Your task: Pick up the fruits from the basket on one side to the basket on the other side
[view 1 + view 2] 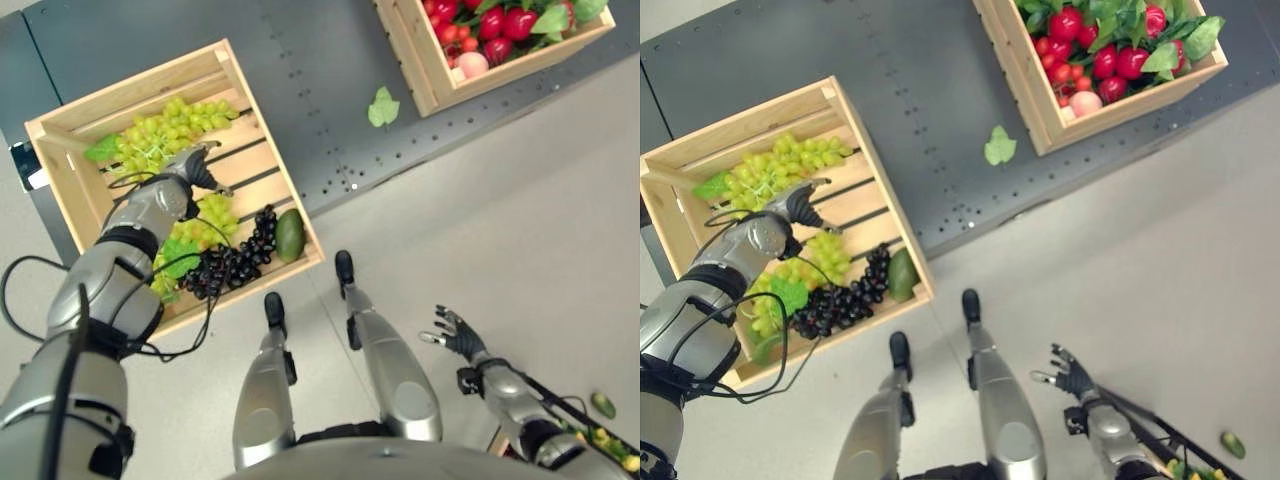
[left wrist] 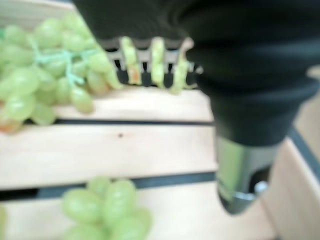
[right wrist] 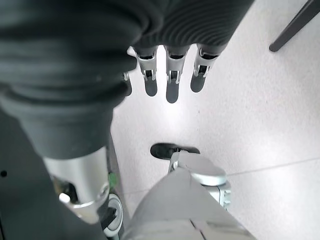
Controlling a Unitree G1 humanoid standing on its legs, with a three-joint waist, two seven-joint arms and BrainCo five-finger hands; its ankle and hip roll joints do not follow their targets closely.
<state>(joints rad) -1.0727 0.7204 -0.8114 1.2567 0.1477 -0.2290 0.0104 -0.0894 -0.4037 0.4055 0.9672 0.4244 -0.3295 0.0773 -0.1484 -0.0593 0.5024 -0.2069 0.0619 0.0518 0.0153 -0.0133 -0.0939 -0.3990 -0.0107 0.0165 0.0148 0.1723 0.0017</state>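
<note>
Reaching into the left crate (image 1: pixel 70 120) on the dark desk (image 1: pixel 300 70), the left hand (image 1: pixel 190 170) hovers over the slats between two bunches of green grapes (image 1: pixel 165 130); its fingers (image 2: pixel 157 62) hang straight and hold nothing. Black grapes (image 1: pixel 235 262) and a green mango (image 1: pixel 289 236) lie at the crate's near edge. A loose leaf (image 1: pixel 383 107) rests on the desk between the crates. The right crate (image 1: pixel 1040 110) holds red fruit (image 1: pixel 1110 55) and leaves. The right hand (image 1: pixel 455 332) hangs low over the floor, fingers (image 3: pixel 171 85) spread and empty.
</note>
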